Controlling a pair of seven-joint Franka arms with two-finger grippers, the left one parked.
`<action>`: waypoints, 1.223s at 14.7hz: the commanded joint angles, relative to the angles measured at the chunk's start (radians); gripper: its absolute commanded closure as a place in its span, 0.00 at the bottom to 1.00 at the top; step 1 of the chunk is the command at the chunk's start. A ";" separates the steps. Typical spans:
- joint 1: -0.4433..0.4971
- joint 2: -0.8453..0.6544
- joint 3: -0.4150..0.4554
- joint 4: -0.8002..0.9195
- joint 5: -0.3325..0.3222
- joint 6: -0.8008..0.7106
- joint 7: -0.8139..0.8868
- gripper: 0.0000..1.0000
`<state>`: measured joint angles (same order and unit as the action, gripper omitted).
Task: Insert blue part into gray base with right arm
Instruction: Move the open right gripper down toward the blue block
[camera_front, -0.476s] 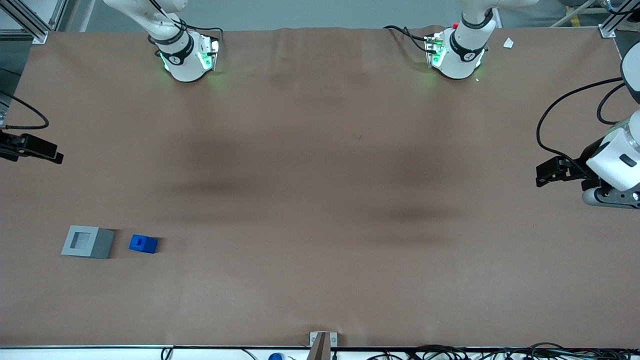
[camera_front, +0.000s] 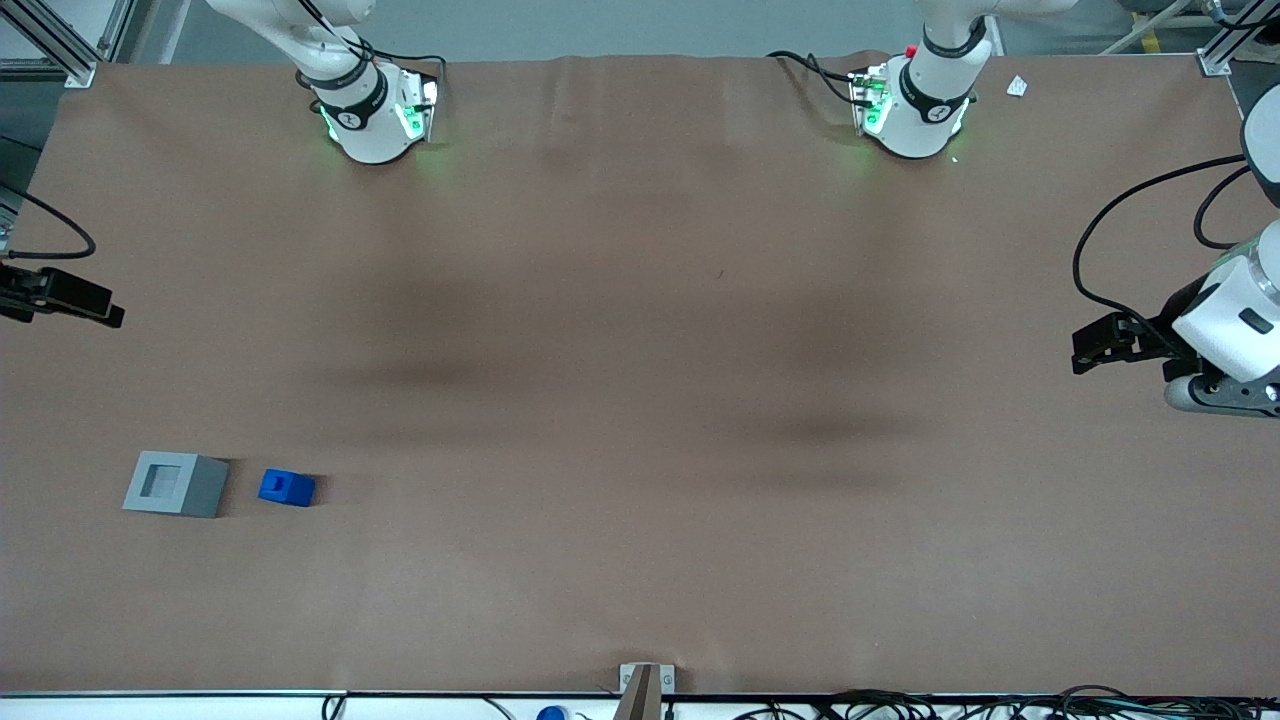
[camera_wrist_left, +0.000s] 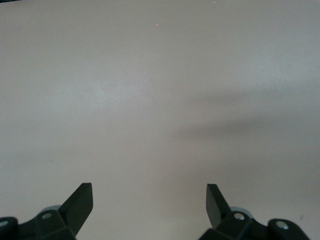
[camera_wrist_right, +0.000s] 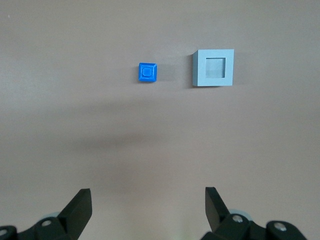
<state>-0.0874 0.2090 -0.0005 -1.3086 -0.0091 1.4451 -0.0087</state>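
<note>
Gripper: the right arm's gripper hangs high over the table, at the working arm's end, farther from the front camera than both blocks; its jaws are spread wide and hold nothing.
Blue part: the blue part sits flat on the table, step upward, just beside the gray base but not touching it.
Gray base: recess faces up and is empty; it lies at the same depth as the blue part.
Key relation: blue part lies well apart from the jaws, forward and below, nearly on their middle line; gray base is off to the side.
Long axis: none, the part looks nearly square.
Step, as I judge: approach only, grasp not yet begun.
</note>
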 joint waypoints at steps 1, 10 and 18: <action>-0.008 -0.008 -0.003 -0.011 -0.005 -0.003 -0.011 0.00; -0.014 0.199 -0.001 -0.089 -0.008 0.265 0.001 0.00; -0.005 0.431 -0.001 -0.120 0.063 0.532 0.004 0.00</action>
<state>-0.0925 0.6241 -0.0077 -1.4316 0.0218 1.9538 -0.0079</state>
